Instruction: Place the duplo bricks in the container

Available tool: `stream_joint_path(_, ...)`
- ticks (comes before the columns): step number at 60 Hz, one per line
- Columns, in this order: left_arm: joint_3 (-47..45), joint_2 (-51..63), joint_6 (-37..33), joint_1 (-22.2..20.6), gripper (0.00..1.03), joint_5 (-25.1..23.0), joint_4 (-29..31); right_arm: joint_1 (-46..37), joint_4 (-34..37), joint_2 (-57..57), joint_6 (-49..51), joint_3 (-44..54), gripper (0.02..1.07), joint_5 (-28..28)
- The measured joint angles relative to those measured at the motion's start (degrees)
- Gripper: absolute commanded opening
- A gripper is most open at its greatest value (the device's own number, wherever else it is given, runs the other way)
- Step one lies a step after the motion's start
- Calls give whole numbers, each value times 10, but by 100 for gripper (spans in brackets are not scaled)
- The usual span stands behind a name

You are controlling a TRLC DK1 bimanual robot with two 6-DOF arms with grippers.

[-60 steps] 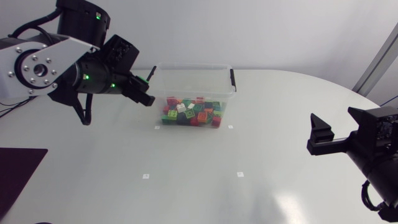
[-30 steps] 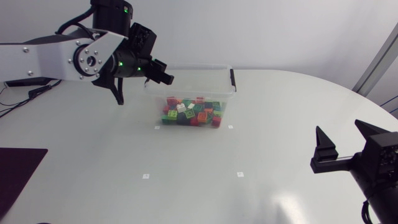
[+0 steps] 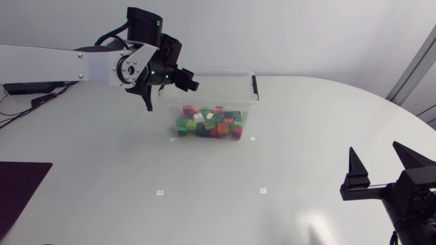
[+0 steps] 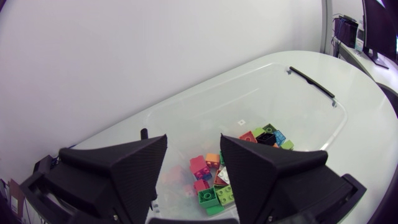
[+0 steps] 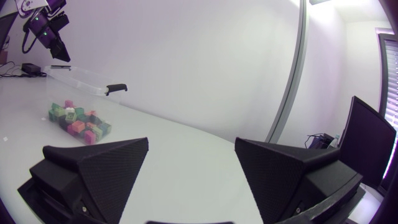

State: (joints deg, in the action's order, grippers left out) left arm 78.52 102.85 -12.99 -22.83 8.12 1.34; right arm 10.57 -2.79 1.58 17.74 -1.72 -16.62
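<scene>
A clear plastic container (image 3: 212, 75) stands at the table's back middle, holding several duplo bricks (image 3: 210, 122) in red, green, orange, white and black. My left gripper (image 3: 189, 83) hangs over the container's back left corner. In the left wrist view this gripper (image 4: 193, 140) is open with nothing between its fingers, and the bricks (image 4: 211, 180) lie below inside the container (image 4: 249, 93). My right gripper (image 3: 377, 151) stands open and empty at the table's front right, far from the container. The right wrist view shows this gripper (image 5: 191, 143), the container (image 5: 81, 78) and bricks (image 5: 78, 119) far ahead.
The container has black latch handles (image 3: 255, 87) at its ends. A dark mat (image 3: 20, 190) lies at the table's front left edge. Small white markers (image 3: 159, 192) dot the wide bare table in front of the container.
My left arm has swung right, from beside the container's left wall to above its back left corner, and its fingers have opened. My right gripper has drifted down and right.
</scene>
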Motion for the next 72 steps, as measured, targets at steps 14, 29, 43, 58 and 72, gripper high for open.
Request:
stream_joint_path(14, 17, 28, 9, 15, 98, 0, -5, -6, 0, -2, 3, 0, 102, -1)
stream_joint_path(29, 1, -3, 15, 49, 98, -2, -35, -12, -2, -14, 3, 1, 102, -2)
stream_joint_path(43, -67, -156, 14, 92, 98, 3, -56, -37, -2, -16, 1, 5, 102, 1)
stream_joint_path(58, -148, -317, 11, 131, 98, 14, -53, -36, -2, -16, -32, 5, 102, 1)
stream_joint_path(72, -193, -455, 5, 138, 98, 36, -11, -36, -2, -16, -115, 5, 102, 1)
